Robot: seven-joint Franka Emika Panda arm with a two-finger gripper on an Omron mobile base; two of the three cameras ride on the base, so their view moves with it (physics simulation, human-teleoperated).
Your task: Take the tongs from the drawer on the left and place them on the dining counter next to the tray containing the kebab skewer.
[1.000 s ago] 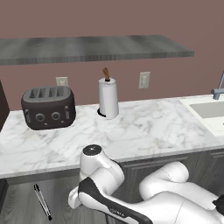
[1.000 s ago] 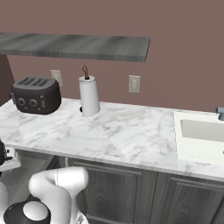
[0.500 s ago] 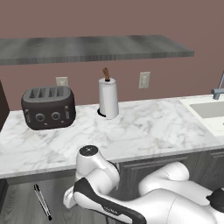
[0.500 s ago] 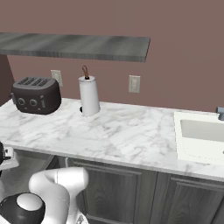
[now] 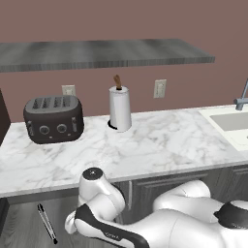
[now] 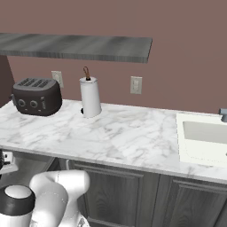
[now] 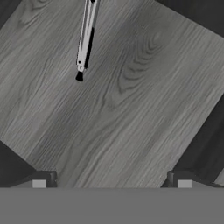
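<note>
In the left base view, the tongs (image 5: 47,223) lie flat on the grey wood-grain floor of the open drawer (image 5: 29,218), below the front edge of the marble counter (image 5: 145,145). To their right, the arm folds down toward the drawer. On the counter stand, from left to right, a dark toaster (image 5: 52,118), a paper towel roll (image 5: 119,109) and, at the far right, a sink (image 5: 232,121).

In the hand view, the tongs (image 7: 85,37) occupy the upper left, with 1 black tip pointing toward the view's centre and the far end running off the top edge. The hand (image 7: 111,180) sits well apart from them; its 2 fingertips (image 7: 43,180) stand wide apart with nothing between them.

Step in hand: approach to the tongs inside the drawer; the grasp is not yet made.

Next move, as judged: shift the hand toward the tongs until their shaft lies between the fingertips, align the jaws across the shaft, lower to the drawer floor, then close. The slim shaft lies flat, so a shallow descent probably risks a missed grip.
</note>
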